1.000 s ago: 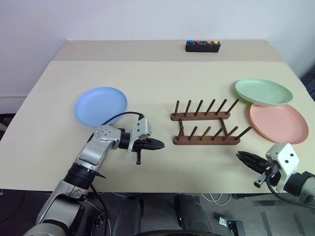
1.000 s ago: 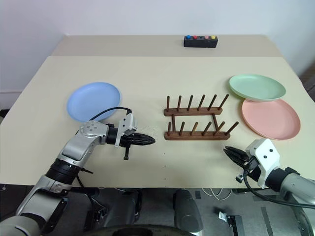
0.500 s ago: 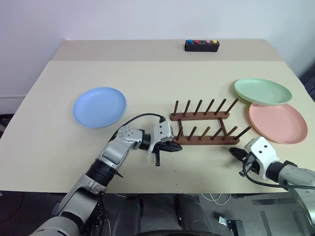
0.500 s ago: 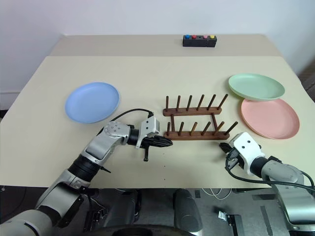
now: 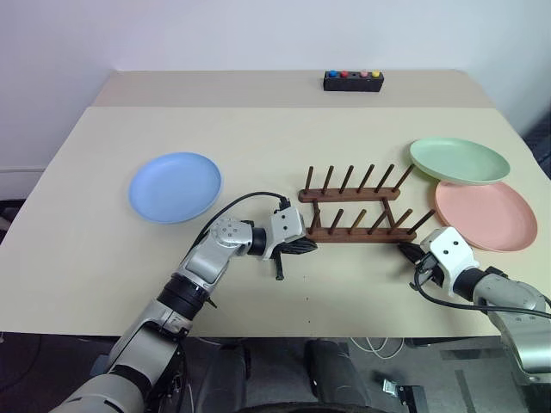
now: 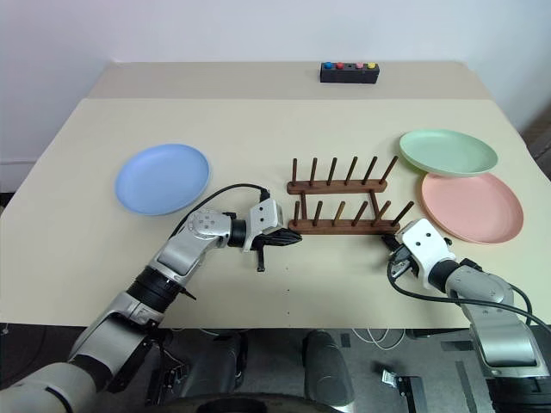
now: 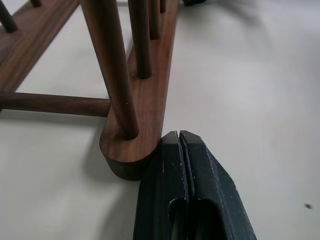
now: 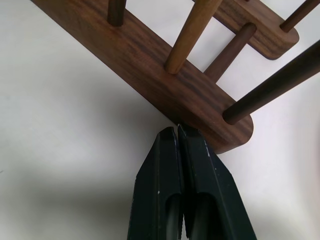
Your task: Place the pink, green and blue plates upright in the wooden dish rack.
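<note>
Wooden dish rack (image 5: 356,211) stood empty at the middle of the beige table (image 5: 258,146). The left gripper (image 5: 303,248) met its left end and the right gripper (image 5: 410,252) its right end. Blue plate (image 5: 175,186) lay left; green plate (image 5: 460,160) overlapped the pink plate (image 5: 486,216) right.

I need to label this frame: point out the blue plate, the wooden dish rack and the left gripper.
blue plate (image 5: 175,186): left eye view, centre of its face.
wooden dish rack (image 5: 357,234): left eye view, near base rail.
left gripper (image 7: 180,139): left wrist view, shut fingertips at the rail's end.
</note>
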